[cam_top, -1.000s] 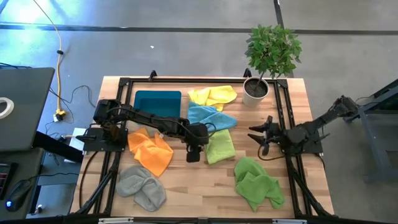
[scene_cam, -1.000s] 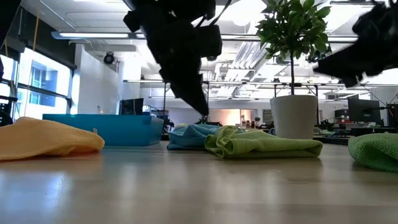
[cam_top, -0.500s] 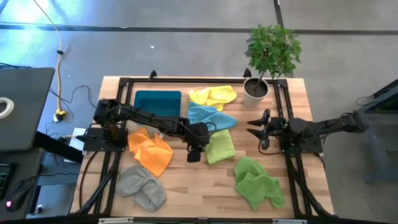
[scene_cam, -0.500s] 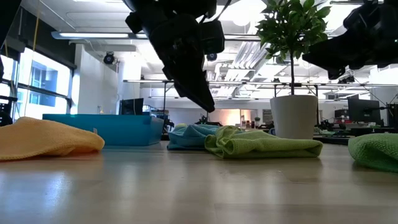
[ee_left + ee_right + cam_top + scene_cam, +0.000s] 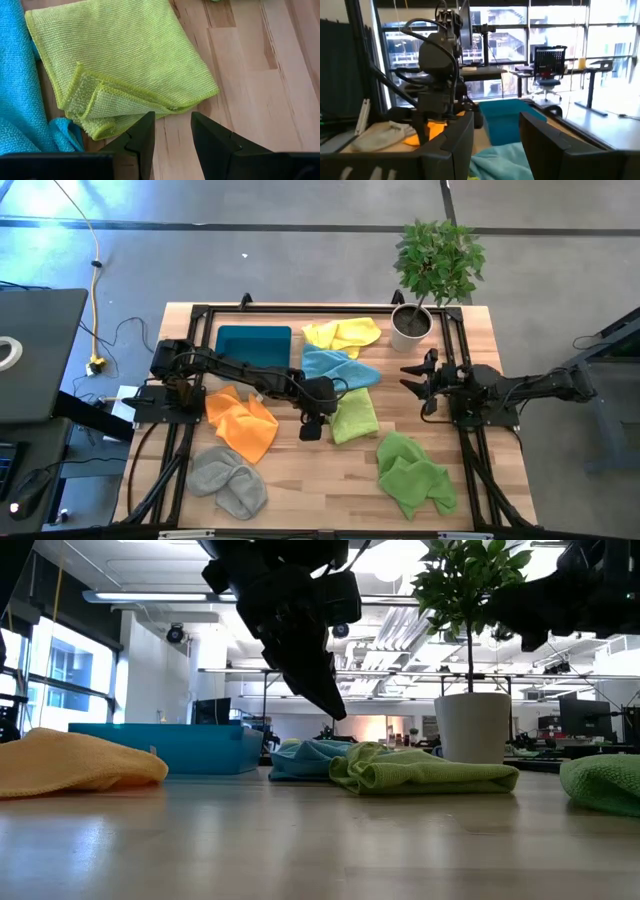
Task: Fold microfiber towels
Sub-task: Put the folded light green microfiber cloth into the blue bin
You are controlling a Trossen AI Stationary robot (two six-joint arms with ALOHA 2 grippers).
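Left claw [image 5: 170, 131] spread, empty, over light green towel's [image 5: 125, 65] folded corner, detail unseen from overhead; right claw [image 5: 418, 385] spread aloft.

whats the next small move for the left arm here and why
Probably lower the left gripper onto the near edge of the light green towel: its jaws are open, empty and just above that folded edge.
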